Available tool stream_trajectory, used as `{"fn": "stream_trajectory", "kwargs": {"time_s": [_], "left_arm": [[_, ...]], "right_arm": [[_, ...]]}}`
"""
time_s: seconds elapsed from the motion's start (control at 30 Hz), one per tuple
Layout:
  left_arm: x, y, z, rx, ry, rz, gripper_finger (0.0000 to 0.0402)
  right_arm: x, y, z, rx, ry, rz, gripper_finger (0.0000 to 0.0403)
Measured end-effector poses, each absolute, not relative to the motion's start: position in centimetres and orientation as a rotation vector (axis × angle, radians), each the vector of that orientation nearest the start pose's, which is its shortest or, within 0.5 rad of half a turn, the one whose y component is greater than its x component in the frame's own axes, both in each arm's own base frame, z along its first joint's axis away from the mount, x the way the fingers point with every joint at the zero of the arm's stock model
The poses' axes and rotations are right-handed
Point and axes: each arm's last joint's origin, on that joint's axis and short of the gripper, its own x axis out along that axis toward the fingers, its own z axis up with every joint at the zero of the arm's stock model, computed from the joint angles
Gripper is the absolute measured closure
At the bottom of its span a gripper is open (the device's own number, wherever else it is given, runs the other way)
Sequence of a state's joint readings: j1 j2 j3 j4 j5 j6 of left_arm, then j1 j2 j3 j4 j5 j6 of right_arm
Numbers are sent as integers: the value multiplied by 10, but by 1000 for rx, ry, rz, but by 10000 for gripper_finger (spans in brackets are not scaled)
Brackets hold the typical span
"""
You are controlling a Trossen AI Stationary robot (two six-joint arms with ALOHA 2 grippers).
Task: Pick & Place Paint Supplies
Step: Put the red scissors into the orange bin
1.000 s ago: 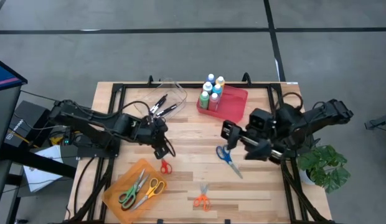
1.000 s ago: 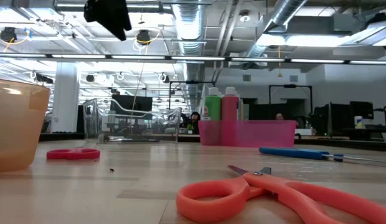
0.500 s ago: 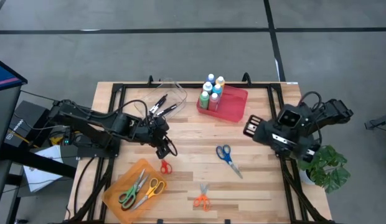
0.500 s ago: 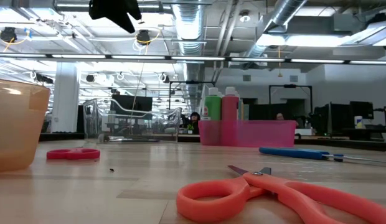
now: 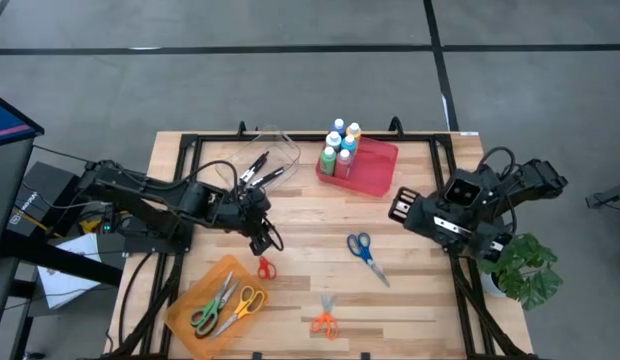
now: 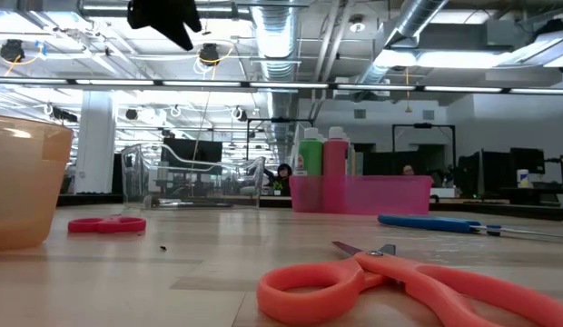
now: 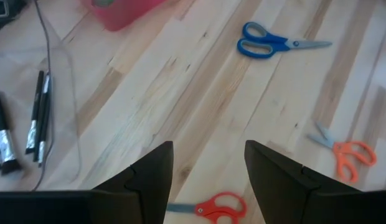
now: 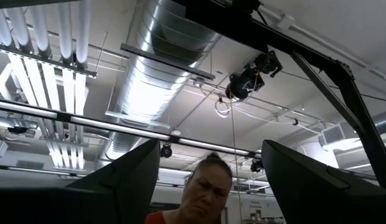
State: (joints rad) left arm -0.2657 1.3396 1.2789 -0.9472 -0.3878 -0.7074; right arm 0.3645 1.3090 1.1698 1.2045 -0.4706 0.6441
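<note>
The paint bottles (image 5: 341, 147) stand upright in a pink tray (image 5: 375, 170) at the table's far middle. In the low view, a green bottle (image 6: 310, 151) and a pink bottle (image 6: 335, 150) rise above the pink tray's wall (image 6: 381, 194). My left gripper (image 5: 268, 238) hangs open over the table left of centre, above small red scissors (image 7: 215, 205); it also shows in the left wrist view (image 7: 208, 165) and the low view (image 6: 163, 16). My right gripper (image 5: 400, 208) is open near the right edge, tipped up at the ceiling (image 8: 208, 186).
Blue scissors (image 5: 366, 252), orange scissors (image 5: 324, 322) and red scissors (image 5: 265, 268) lie on the wood. An orange bin (image 5: 215, 300) at the near left holds more scissors. A clear container (image 5: 272, 150) with dark brushes (image 5: 258, 172) sits beside the tray. A plant (image 5: 525, 268) stands off the right edge.
My right arm has drawn back from above the blue scissors toward the table's right edge, and its gripper has tipped upward. The blue scissors have stayed where they lay.
</note>
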Motion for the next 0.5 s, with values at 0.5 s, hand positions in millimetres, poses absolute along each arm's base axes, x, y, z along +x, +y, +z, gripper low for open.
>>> {"fn": "stream_trajectory", "kwargs": {"time_s": [0.5], "left_arm": [[237, -61, 298, -82, 1175, 136, 208]], "right_arm": [[275, 88, 420, 665, -122, 775, 127]]}}
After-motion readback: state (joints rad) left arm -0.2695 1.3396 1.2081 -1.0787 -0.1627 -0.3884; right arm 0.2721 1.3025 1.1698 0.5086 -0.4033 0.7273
